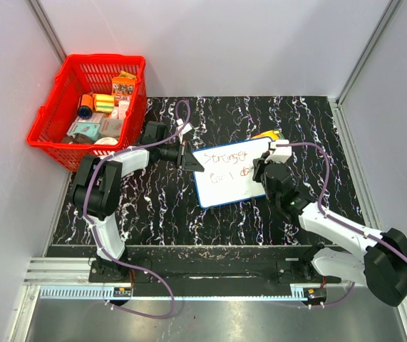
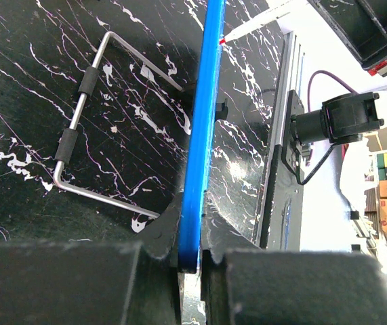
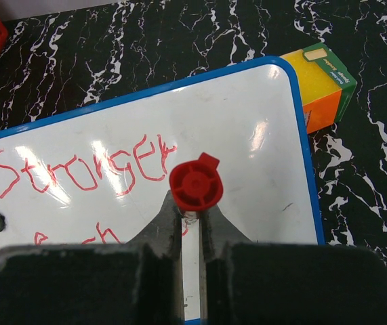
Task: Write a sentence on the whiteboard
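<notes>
The whiteboard [image 1: 221,187], white with a blue frame, lies tilted at mid-table. The sentence [image 1: 226,156] is red scrawl in two lines; the top reads "Stronger" [image 3: 78,172]. My left gripper [image 1: 192,162] is shut on the board's left blue edge [image 2: 203,122], which runs edge-on between the jaws [image 2: 196,261]. My right gripper [image 1: 264,171] is over the board's right part, shut on a red-capped marker [image 3: 196,183] that slants toward the board [image 3: 261,135]. The marker's tip [image 2: 223,40] shows at the board surface in the left wrist view.
A red basket [image 1: 138,65] full of small packages stands at the back left. A small orange and green box [image 1: 267,135] lies under the board's far right corner [image 3: 322,84]. A bent wire stand [image 2: 78,135] lies behind the board.
</notes>
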Tool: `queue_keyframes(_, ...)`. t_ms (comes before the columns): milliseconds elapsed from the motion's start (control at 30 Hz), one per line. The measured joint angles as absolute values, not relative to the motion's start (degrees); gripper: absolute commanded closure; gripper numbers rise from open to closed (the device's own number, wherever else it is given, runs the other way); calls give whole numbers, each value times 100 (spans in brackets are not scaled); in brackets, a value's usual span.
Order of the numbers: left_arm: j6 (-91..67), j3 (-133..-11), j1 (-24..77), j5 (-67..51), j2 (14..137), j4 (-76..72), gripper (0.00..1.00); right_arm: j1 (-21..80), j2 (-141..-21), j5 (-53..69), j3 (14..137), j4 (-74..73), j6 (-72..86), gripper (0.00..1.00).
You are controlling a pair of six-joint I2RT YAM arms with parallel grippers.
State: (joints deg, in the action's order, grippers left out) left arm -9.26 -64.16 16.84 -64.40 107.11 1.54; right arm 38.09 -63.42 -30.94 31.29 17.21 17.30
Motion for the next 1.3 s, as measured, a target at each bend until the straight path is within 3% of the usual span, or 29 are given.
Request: queue_keyframes(1300, -902, -6427, 1688, -6440, 10711, 185, 100, 3806, -6445, -3181, 3223, 1802, 1675, 100)
